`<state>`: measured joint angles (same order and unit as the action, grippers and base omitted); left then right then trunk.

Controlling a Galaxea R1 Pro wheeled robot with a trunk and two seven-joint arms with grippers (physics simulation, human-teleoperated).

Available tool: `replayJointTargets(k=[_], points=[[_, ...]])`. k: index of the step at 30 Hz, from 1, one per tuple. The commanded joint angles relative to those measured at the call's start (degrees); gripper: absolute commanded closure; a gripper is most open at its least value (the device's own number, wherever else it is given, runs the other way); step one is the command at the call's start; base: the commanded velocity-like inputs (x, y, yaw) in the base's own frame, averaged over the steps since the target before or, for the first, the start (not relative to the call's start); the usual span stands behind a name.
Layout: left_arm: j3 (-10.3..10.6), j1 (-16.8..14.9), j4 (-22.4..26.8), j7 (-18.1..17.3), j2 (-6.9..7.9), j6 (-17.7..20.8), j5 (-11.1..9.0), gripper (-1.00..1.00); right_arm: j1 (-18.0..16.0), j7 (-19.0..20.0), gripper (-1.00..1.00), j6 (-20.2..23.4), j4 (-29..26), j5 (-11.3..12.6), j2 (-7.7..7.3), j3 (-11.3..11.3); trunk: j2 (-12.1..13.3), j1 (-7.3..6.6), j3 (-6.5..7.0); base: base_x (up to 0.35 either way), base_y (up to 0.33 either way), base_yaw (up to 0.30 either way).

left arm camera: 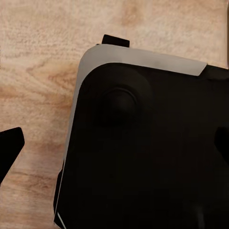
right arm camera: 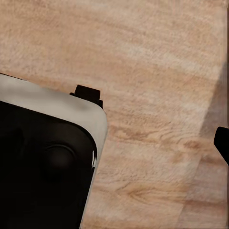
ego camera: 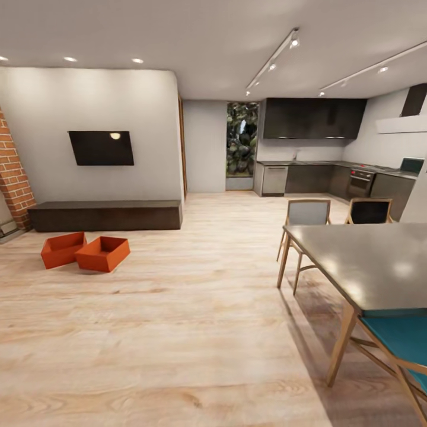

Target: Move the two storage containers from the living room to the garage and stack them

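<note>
Two orange-red open-topped storage containers (ego camera: pixel 62 249) (ego camera: pixel 104 253) sit side by side, touching, on the light wood planks of the living room at the left of the head view, just in front of the long low dark cabinet (ego camera: pixel 107 214). They are several steps away from me. The garage and its floor are out of view. My left gripper (left arm camera: pixel 114 143) hangs over my own black base with its fingertips (left arm camera: pixel 9 148) far apart, open and empty. My right gripper (right arm camera: pixel 114 143) is likewise open above base and planks, one fingertip (right arm camera: pixel 222 143) showing at the picture's edge.
A grey dining table (ego camera: pixel 367 261) with wooden chairs (ego camera: pixel 305 213) and a teal-seated chair (ego camera: pixel 397 338) stands close at the right. A black TV (ego camera: pixel 101 148) hangs above the cabinet, beside a brick column (ego camera: pixel 13 172). A dark kitchen (ego camera: pixel 314 178) lies at the back right.
</note>
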<state>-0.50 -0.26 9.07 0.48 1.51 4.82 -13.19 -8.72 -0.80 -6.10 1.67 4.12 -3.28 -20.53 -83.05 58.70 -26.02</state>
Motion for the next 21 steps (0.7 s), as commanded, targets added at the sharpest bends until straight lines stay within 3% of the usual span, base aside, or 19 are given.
replayJointTargets(k=[1,12,21], points=[[-0.03,0.00,0.17,0.05,0.03,0.37,-0.36,-1.00,-0.07,-0.08,-1.00,-0.34,0.18,0.43,0.02,-0.48,-0.03,0.03,-0.06,0.322,0.000,0.143],[-0.03,0.00,0.67,0.06,0.07,0.37,-0.35,-1.00,-0.07,-0.03,-1.00,-0.18,0.18,0.45,-0.01,-0.48,-0.03,0.03,-0.06,0.322,0.000,0.233],[-0.03,0.00,0.63,0.06,-0.02,0.32,-0.34,-1.00,-0.07,0.01,-1.00,-0.50,0.09,0.15,-0.46,-0.63,-0.03,0.03,-0.06,0.322,0.000,0.023]])
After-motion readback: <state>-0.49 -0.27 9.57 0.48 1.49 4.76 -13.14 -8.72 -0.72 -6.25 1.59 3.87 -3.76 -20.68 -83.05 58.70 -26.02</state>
